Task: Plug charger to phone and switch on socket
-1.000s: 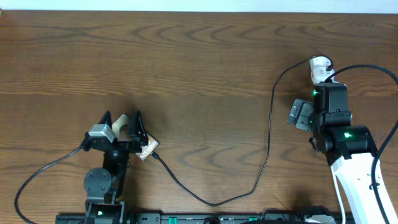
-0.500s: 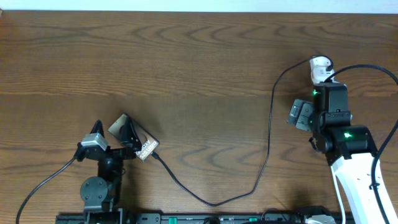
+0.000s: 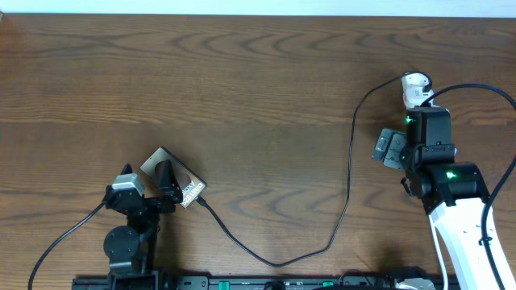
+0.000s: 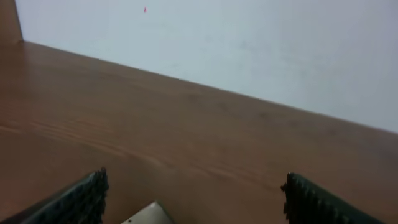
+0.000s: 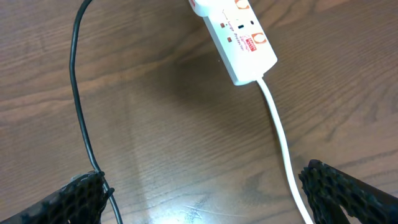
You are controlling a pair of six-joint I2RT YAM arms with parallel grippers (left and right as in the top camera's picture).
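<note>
The right gripper (image 5: 205, 186) hangs with its fingers wide apart and empty, just short of the socket (image 5: 239, 37), probably poised to press its switch. That arm reaches forward along the table's (image 3: 242, 80) right side. The left gripper (image 4: 194, 186), also spread and empty, tilts up beside the phone (image 3: 189, 190). The charger (image 3: 350, 161) appears to meet the phone's lower edge. The left arm is folded near the front edge.
</note>
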